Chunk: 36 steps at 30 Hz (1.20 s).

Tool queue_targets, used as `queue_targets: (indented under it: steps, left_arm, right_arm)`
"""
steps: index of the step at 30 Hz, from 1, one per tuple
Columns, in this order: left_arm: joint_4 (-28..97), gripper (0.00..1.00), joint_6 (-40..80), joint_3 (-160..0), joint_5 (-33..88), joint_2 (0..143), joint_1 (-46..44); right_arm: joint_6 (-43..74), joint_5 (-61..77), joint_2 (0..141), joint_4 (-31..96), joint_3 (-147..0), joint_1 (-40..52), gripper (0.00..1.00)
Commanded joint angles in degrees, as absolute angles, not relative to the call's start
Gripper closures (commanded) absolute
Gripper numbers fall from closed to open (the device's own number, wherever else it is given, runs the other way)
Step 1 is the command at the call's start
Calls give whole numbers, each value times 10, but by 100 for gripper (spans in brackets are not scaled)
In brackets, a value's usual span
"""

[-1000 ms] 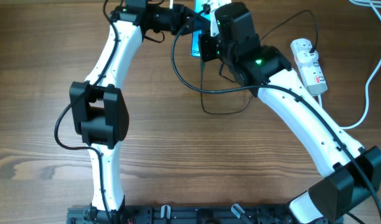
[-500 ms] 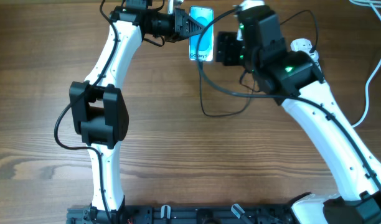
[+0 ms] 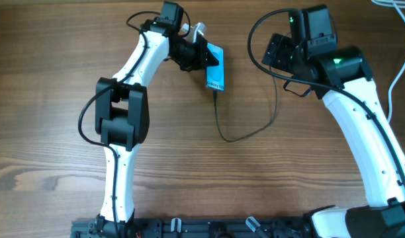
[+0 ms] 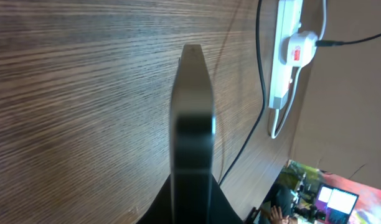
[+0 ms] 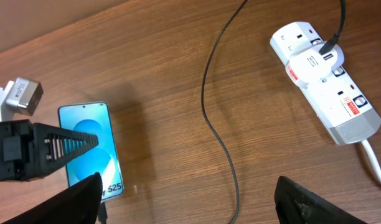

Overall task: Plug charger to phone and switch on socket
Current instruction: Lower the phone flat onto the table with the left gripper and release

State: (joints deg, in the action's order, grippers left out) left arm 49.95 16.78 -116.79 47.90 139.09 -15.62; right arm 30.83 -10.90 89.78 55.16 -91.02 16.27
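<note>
The phone (image 3: 216, 76) is held above the wood, its cyan screen up. My left gripper (image 3: 211, 59) is shut on the phone's (image 5: 84, 121) left side. The charger's thin black cable (image 3: 224, 129) leaves the phone's lower edge, loops across the table and ends in a white plug (image 5: 312, 62) seated in the socket (image 5: 330, 87). My right gripper (image 5: 197, 211) is open and empty, above bare wood between the phone and the socket. In the overhead view my right arm hides the socket.
The socket's thick white cord (image 5: 377, 165) runs off to the right. The same cord (image 3: 394, 79) runs along the table's right edge. The left wrist view shows the socket (image 4: 284, 56) far ahead, with the held phone, edge-on, filling the middle.
My right gripper has opened and drawn back to the right, away from the phone. The left gripper and the phone have shifted down and slightly right.
</note>
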Motion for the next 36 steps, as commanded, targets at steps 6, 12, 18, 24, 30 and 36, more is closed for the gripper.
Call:
queue_targets:
  steps: [6,12,18,24,30,36]
  left_arm:
    - [467,96,152,-1087,442,1389,-187]
    - [469,92,152,-1080,408,1389,-186]
    - [471,90,152,-1076,404,1389,-190]
    - [472,80,152,-1076,394,1389,-191]
    - [474,78,152,-1076,374,1389,-191]
    - [474,74,152,-1076,329,1389,-191]
  right_arm:
    - [315,-124,895,552,-915,161,11]
    - [315,-124,895,552,-915,161,10]
    - [315,-124,895,551,-915,161,7]
    - [315,-124,895,551,-915,161,6]
    - [315,-124,896,552,-915,161,6]
    - [293,-122,896,556,-915,161,5]
